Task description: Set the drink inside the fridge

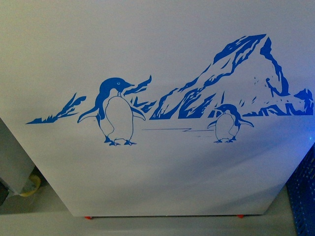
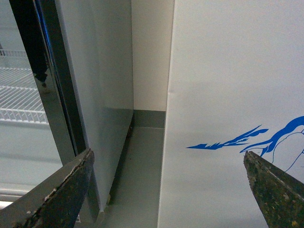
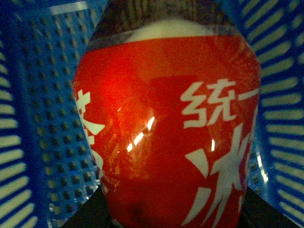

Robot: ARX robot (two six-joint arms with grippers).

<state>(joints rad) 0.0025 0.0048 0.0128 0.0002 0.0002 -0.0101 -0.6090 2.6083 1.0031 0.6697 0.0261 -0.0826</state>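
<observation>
handling a light, glossy bottle from the crate

the drink [image 3: 161, 142] fills the right wrist view, very close to the camera. it stands inside a blue crate [image 3: 33, 118] whose perforated walls show on both sides of it. the same kind of blue crate [image 1: 302, 196] shows at the edge of the front view, just beside the fridge [image 1: 157, 59] with its penguin decal [image 1: 118, 110].

dark shapes under the bottle may be fingers of the right gripper, but i cannot tell if they press on it or stand apart. the left gripper [image 2: 167, 153] hangs with its fingers wide apart and holds nothing. it looks at the gap between the fridge [image 2: 228, 95] and a grey cabinet [image 2: 99, 95].

i judge the bottle to be light and not fragile. its plastic wall is probably thin and will give under a hard squeeze. the red label [image 3: 218, 109] shines with reflections, so it is likely slippery. the best hold seems to be across the labelled middle, with moderate force, and with the bottle kept upright.
</observation>
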